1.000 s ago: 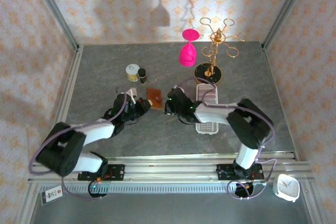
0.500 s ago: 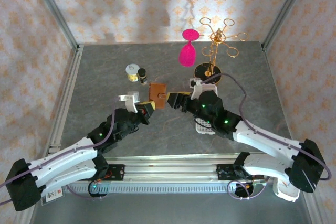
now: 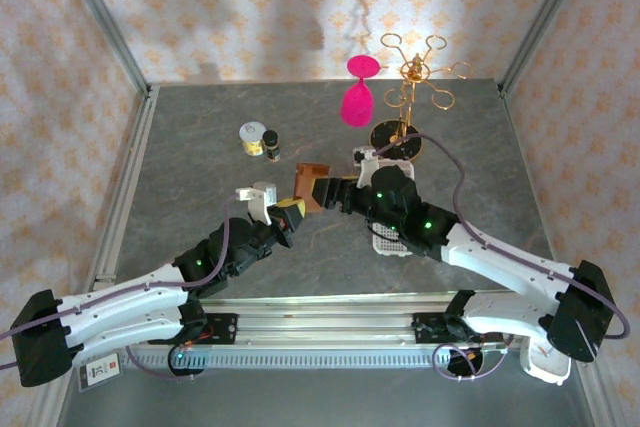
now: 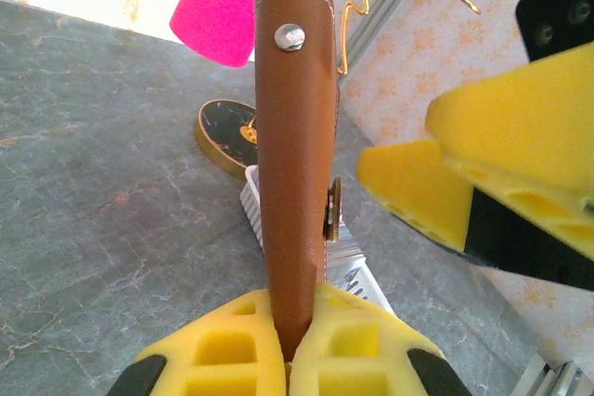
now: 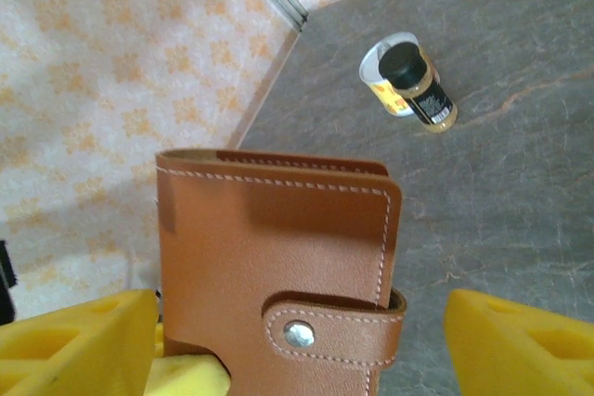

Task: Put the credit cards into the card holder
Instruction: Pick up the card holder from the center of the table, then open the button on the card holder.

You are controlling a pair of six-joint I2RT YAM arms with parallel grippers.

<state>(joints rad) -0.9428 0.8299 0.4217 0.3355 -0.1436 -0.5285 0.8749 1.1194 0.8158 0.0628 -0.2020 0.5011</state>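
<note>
Starting at my left tool [image 3: 291, 211]: its yellow pads [image 4: 232, 354] are clenched tight on the bottom edge of the card holder [image 3: 308, 185]. On the left wrist view the tool [image 4: 295, 326] pinches the brown leather from both sides. The card holder [image 4: 297, 136] stands upright out of it, edge-on to that camera, with a silver snap near its top.

Over to my right tool [image 3: 336, 193]: it is released, jaws spread wide. On the right wrist view the tool [image 5: 297, 345] has one yellow pad [image 5: 79, 340] low on the left, next to the holder's edge. I can't tell whether that one touches. The other pad [image 5: 520, 345] sits well clear on the right. The card holder [image 5: 278, 248] fills the middle between them, folded closed, its strap snapped across the lower front and white stitching running along the edges.

From above, the holder hangs over the middle of the grey worktop [image 3: 200, 167], between the two tools.

Further out, just beyond the holder to the left, a small white-lidded jar [image 3: 252, 137] and a dark-capped bottle [image 3: 271, 144] stand side by side. To the far right a pink glass [image 3: 357, 97] sits beside a gold stand [image 3: 408, 82] on a round black base. A white perforated tray [image 3: 392, 239] lies under my right arm.
</note>
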